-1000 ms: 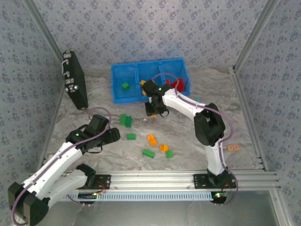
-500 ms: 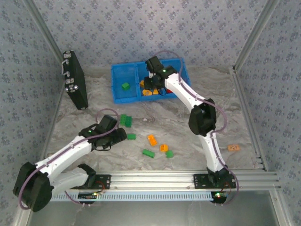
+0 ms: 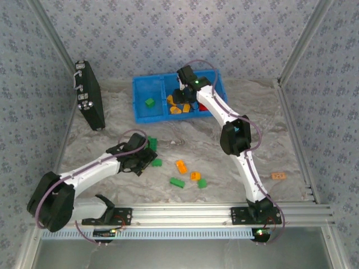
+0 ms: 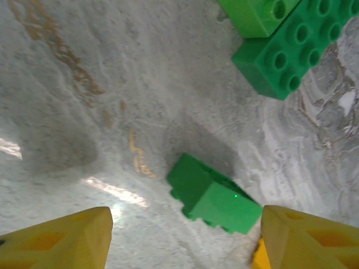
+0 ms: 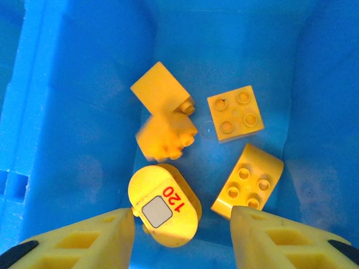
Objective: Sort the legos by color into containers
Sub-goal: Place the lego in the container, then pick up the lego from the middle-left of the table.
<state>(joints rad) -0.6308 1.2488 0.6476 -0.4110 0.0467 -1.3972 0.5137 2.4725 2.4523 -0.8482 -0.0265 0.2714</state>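
Patterned walls on three sides; marbled grey table (image 3: 213, 145) below.

- Blue bin (image 3: 140, 115) sits far centre, three compartments side by side. The left one has a single green brick (image 3: 150, 102); the middle one has orange-yellow pieces.
- Right claw (image 3: 184, 92) hangs over the middle compartment. In the wrist view the right claw (image 5: 182, 224) stands apart, nothing between its fingers.
- Beneath it lie a square four-stud brick (image 5: 235, 113), a curved one (image 5: 247, 182) and a rounded piece marked 120 (image 5: 164, 204). A smeared brick (image 5: 166, 134) is probably tumbling. This placement fits the yellows' compartment.
- Left claw (image 3: 148, 159) is low over the near-left table. In the wrist view the left claw (image 4: 185, 224) is apart, straddling a small green brick (image 4: 216, 196) without touching it. I judge this a lineup for a pinch.
- Two larger green bricks (image 4: 286, 56) lie just beyond.
- Overhead view gives what the wrists miss: loose orange bricks (image 3: 180, 166) and green bricks (image 3: 177, 182) near centre, and a black case (image 3: 90, 95) standing at far left.
- Wrist views alone show stud detail and finger gaps.
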